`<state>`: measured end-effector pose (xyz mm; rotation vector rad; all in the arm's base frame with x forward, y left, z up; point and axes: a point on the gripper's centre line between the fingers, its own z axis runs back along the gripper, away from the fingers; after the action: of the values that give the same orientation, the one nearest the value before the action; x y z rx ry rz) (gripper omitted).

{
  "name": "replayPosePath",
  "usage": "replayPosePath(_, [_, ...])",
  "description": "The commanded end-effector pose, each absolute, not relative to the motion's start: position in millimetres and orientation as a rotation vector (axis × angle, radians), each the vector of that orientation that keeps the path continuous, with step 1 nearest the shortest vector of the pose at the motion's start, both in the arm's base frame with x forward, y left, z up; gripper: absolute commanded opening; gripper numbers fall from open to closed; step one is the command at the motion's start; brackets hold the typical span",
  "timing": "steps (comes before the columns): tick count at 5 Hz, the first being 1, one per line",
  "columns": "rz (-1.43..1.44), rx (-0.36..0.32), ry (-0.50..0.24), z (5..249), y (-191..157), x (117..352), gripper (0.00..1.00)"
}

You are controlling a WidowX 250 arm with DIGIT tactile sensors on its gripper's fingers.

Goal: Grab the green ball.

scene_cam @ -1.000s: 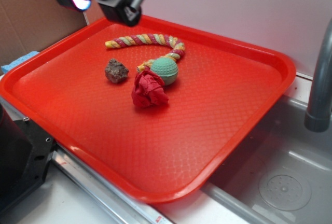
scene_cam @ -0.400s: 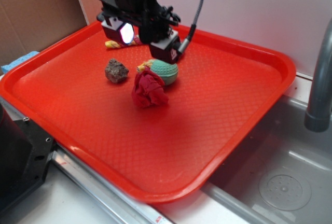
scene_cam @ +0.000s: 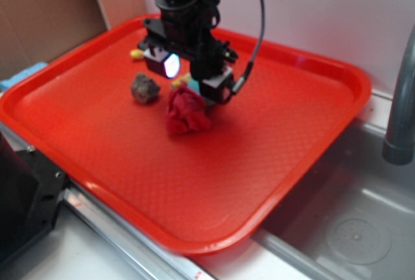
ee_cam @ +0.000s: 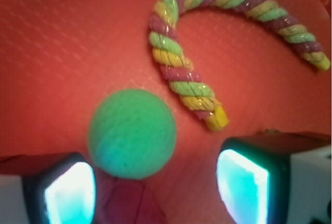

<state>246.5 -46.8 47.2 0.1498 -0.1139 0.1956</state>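
One second back the gripper (scene_cam: 189, 80) sat at the tray's far-left corner, well clear of the toys; 0.4 s ago it hovered over the rope, and now it has come down lower and nearer, hanging right over the ball (scene_cam: 194, 85) so that only a sliver of green shows past its body in the exterior view. Most of the rope (ee_cam: 207, 42) is hidden behind the arm there — just a yellow end pokes out at the left. Rock, cloth and ball lie where they lay before.

From the wrist view the jaws stand wide apart and grasp nothing. Both fingers (ee_cam: 248, 182) sit at the bottom edge, pads glowing cyan, one at the left corner and one right of centre. The ball lies between them but shifted toward the left finger, its lower edge just beside that pad; whether they touch cannot be told. The rope's yellow tip ends just right of the ball, and the braid arcs up and away to the right.

The red tray (scene_cam: 311, 72) holds everything: ball near its middle-back, the cloth (scene_cam: 187, 113) bunched against the ball's near side, the rock (scene_cam: 144, 89) a little to the left, the rope behind. The tray's right end overhangs a grey sink (scene_cam: 353, 215).
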Motion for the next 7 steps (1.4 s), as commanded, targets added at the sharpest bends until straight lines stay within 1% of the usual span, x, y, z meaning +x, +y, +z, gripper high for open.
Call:
replayPosePath(1, [0.204, 0.119, -0.133, 34, -42, 270, 0.68])
replayPosePath(2, [0.224, 0.129, -0.134, 30, -39, 272, 0.0])
replayPosePath(3, [0.23, 0.108, -0.132, 27, -35, 273, 0.0])
replayPosePath(4, [0.243, 0.106, -0.135, 32, -34, 271, 0.0])
replayPosePath(5, [0.195, 0.114, -0.134, 57, -33, 264, 0.0])
replayPosePath(6, [0.13, 0.068, -0.137, 89, -33, 255, 0.0])
replayPosePath(7, [0.128, 0.04, -0.122, 119, -33, 239, 0.0])
